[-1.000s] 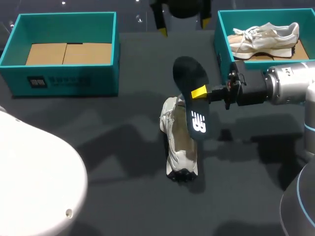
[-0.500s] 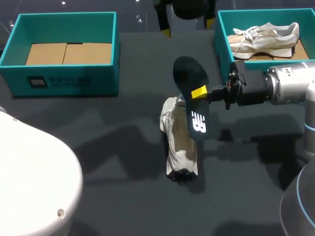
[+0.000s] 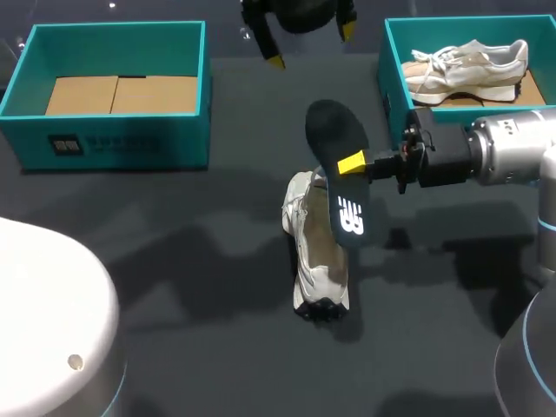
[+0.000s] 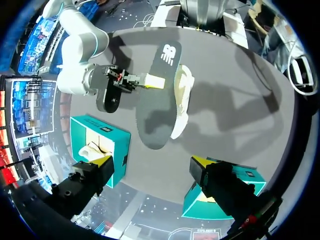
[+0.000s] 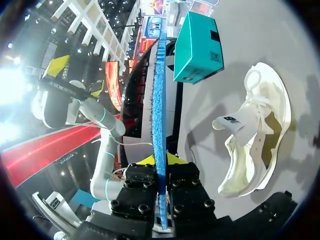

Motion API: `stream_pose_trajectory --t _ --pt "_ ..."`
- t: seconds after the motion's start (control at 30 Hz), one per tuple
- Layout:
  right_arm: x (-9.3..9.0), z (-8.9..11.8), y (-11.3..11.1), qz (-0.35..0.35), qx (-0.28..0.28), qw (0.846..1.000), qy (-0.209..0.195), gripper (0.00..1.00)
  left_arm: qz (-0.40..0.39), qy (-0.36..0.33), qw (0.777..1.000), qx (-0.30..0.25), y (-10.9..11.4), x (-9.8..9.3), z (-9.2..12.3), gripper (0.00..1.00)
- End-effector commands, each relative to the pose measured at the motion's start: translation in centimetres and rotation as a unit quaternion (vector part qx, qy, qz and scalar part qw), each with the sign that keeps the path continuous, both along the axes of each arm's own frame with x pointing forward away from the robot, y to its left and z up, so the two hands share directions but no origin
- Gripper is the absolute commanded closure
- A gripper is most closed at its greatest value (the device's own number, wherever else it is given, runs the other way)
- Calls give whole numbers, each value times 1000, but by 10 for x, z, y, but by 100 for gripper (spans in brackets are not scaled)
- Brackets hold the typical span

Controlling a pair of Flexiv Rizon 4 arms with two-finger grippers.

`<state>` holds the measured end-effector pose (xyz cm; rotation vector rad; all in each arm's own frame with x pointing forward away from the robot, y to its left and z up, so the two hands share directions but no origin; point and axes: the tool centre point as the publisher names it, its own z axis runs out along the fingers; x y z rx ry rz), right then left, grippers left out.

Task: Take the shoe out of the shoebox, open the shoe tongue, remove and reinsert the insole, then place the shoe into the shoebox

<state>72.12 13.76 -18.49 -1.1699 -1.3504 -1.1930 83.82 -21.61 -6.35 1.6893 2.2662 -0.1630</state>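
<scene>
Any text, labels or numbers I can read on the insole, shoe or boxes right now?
Insole: a white logo mark on its dark face, no quotable words.
Shoe tongue: a small dark logo, too small to read.
Left shoebox: the front label is dark print, too blurred to read.
No numbers or signs are legible anywhere on the table.

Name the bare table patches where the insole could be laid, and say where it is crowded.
Bare table lies between the left shoebox and the shoe. Crowded spot: the right gripper holds the insole over the shoe, beside the right shoebox.
</scene>
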Motion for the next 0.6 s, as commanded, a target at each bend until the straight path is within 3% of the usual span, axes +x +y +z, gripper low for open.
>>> stream_pose_trajectory --t 0.03,0.3,0.6 --pt "0 -1 1 0 -1 1000 0 100 -5 -18 993 -114 27 -8 -15 0" --pt "0 -1 1 0 -1 1000 0 100 -10 -10 971 -239 41 -18 -18 0" --pt "0 -1 1 0 -1 1000 0 100 -41 -32 938 -342 61 -35 -23 0"
